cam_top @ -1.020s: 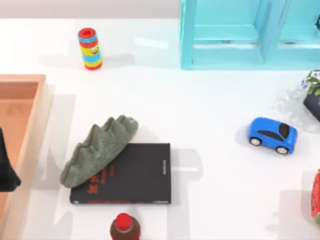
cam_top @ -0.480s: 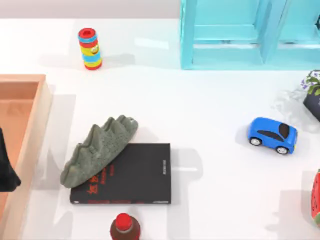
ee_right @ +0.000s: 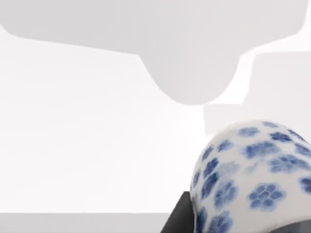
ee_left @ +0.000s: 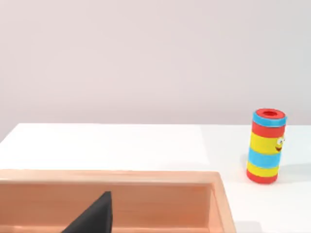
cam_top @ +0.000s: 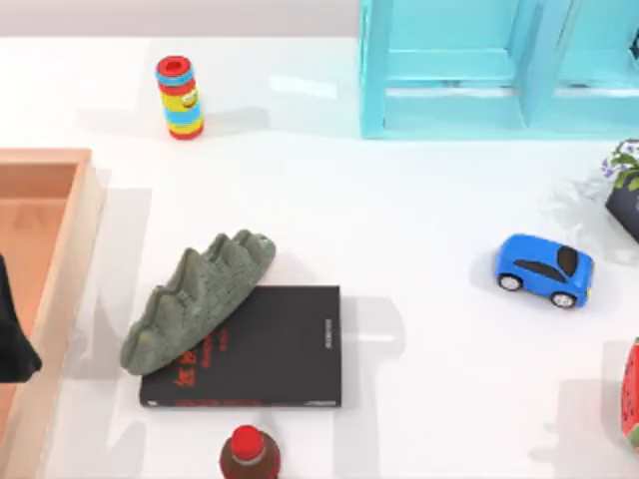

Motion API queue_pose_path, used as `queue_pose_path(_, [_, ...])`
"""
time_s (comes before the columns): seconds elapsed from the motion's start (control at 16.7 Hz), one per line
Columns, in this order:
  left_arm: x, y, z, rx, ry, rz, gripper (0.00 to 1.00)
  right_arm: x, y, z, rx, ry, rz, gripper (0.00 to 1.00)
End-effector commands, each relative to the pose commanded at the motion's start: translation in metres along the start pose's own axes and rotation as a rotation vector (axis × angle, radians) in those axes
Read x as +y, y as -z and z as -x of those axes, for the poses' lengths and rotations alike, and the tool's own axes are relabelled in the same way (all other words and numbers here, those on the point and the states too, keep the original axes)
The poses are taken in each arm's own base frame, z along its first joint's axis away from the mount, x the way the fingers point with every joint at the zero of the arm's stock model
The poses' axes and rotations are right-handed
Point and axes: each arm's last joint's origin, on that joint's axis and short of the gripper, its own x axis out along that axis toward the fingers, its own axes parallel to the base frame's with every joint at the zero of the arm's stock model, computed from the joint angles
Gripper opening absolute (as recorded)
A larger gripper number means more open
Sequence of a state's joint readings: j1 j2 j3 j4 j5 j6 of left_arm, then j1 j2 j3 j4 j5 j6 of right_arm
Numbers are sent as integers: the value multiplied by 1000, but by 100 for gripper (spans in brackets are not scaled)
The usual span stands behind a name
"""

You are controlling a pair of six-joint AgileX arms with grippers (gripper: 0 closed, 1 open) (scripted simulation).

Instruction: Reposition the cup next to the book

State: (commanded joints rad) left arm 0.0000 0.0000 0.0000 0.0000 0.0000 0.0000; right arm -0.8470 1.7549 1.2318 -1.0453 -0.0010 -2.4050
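One gripper matters: your right gripper's cup (ee_right: pixel 252 174) sits tight against it for carrying bookward (cam_top: pixel 250 349), finger state unclear.

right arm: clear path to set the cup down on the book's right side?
Probably yes. The cup sits right at the right wrist camera. The table right of the book is bare up to the blue toy car; the rock lump overlaps only the book's left corner.

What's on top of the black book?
The grey-green rock leans over the book at its upper-left corner, hiding that part of the cover. The red lettering below is partly visible.
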Motion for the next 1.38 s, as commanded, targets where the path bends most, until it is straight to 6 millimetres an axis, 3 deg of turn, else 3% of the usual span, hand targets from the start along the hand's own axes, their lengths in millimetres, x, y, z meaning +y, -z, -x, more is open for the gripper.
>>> queue_pose_path(0.36, [0,0,0,0,0,0,100,-5,-3,0,-2,3,-12,0])
queue_pose_path(0.54, [0,0,0,0,0,0,100,-24,-15,7,0,33,-61,0])
queue_pose_path(0.72, [0,0,0,0,0,0,100,-53,-41,19,-14,76,-143,0])
queue_pose_path(1.02, [0,0,0,0,0,0,100,-106,-116,36,-99,101,-344,0])
queue_pose_path(1.38, [0,0,0,0,0,0,100,-142,-240,40,-189,-34,-676,0])
